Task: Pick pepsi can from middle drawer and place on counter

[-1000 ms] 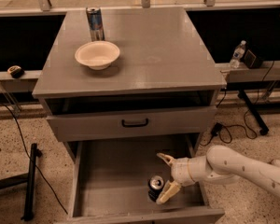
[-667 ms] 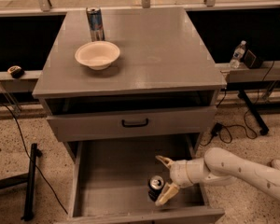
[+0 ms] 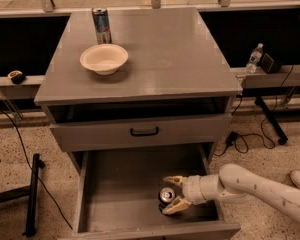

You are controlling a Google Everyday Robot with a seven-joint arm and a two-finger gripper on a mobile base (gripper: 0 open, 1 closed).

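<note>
Gripper (image 3: 168,195) with two cream-tipped fingers on a white arm reaches in from the right and sits low in the wide grey open middle drawer (image 3: 120,184), toward its front right

Fingers are spread wide, one either side of the short dark blue pepsi can with silver top (image 3: 165,197). The near finger looks to be touching the can wall and the far one stands clear, so I read it as bracketing the can, not clamped yet

Can stands upright on the drawer floor, just behind the low front wall

Handling, my read:
- thin aluminium shell: stiff if full, dents easily if empty; can't tell which from this view
- light either way, well within a two-finger pinch
- painted side wall is smooth and a bit slippery, so a weak squeeze may let it slide or rotate
- round body: pads need to meet it across the full diameter or it will squirt out sideways

Where to hold: mid-height on the side wall, below the top rim and above the base taper, fingers level, moderate force

Keep it upright on the lift. The path has to clear the drawer front wall, the closed grey drawer front with curved black handle (image 3: 144,132) above, and the overhanging edge of the flat glossy grey counter (image 3: 180,59)

Counter's left rear holds a round cream bowl (image 3: 104,59) and a tall slim silver-and-blue can (image 3: 101,25); the right half looks the better spot to set it down
</note>
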